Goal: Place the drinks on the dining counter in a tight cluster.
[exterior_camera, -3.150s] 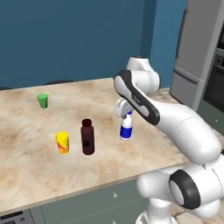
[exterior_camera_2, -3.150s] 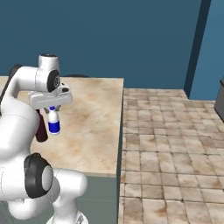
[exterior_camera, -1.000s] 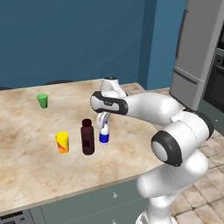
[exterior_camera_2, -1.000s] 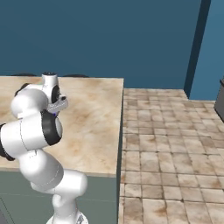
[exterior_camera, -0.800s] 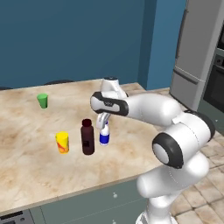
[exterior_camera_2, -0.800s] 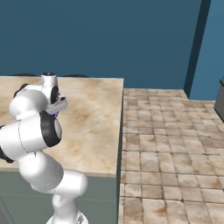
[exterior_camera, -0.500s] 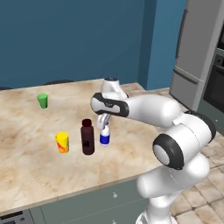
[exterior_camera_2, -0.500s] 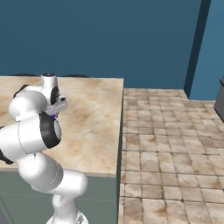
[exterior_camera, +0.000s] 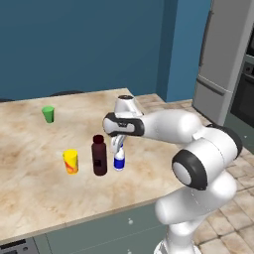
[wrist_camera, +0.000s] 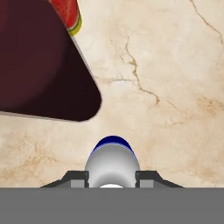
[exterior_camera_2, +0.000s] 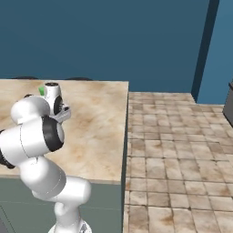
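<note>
The hand [exterior_camera: 118,147] reaches down over the little white bottle [exterior_camera: 119,161], its fingers [wrist_camera: 77,178] on both sides of the bottle; whether they pinch it I cannot tell. The bottle stands on the counter [exterior_camera: 34,183], just beside the maroon bottle [exterior_camera: 99,156], near a yellow cup [exterior_camera: 71,161].

The white robot arm [exterior_camera_2: 38,136] rises over the marble counter [exterior_camera_2: 98,127], hiding a green cup [exterior_camera_2: 42,91] partly, with brown floor tiles [exterior_camera_2: 177,150] beside a blue wall [exterior_camera_2: 113,41].
</note>
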